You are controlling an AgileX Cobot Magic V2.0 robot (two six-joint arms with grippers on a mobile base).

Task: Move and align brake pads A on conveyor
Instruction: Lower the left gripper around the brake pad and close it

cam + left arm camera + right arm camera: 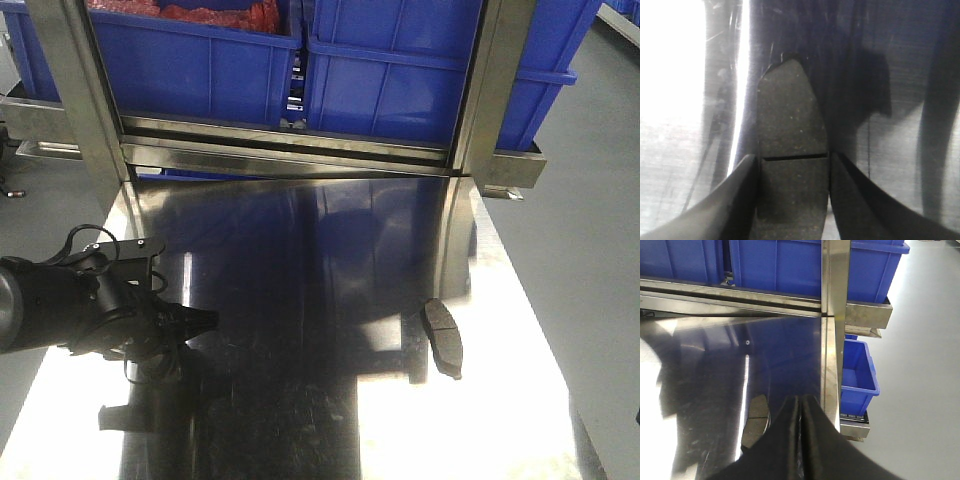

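Two brake pads are in view, both over the steel desk point(300, 250). The first brake pad point(790, 125) is pinched by the left claw point(794, 159). Its two dark fingers point(740, 200) bear on the long edges of the pad, one on each side, level with the groove across its middle. The rounded end of the pad projects beyond the fingertips. In the front view the left arm enters from the left edge of the frame, and its claw points to the right above the left part of the desk, with a dark reflection beneath it. Whether the held pad touches the desk surface cannot be determined.

The second brake pad point(443, 337) lies flat on the desk near its right edge, groove side up, with its long axis running roughly away from the robot. It is well apart from the left claw.

The right claw point(799, 405) appears only in the right wrist view. Its fingers point(812, 440) are pressed together along their full visible length, with nothing between them. The claw points toward the far end of the desk, close to the right edge. The second brake pad lies just to the left of the fingers, apart from them.

At the far end of the desk, a steel rack point(85, 110) carries large blue bins point(200, 60). A small blue bin point(857, 372) sits lower down, beside the right edge of the desk, over the grey floor point(920, 390)
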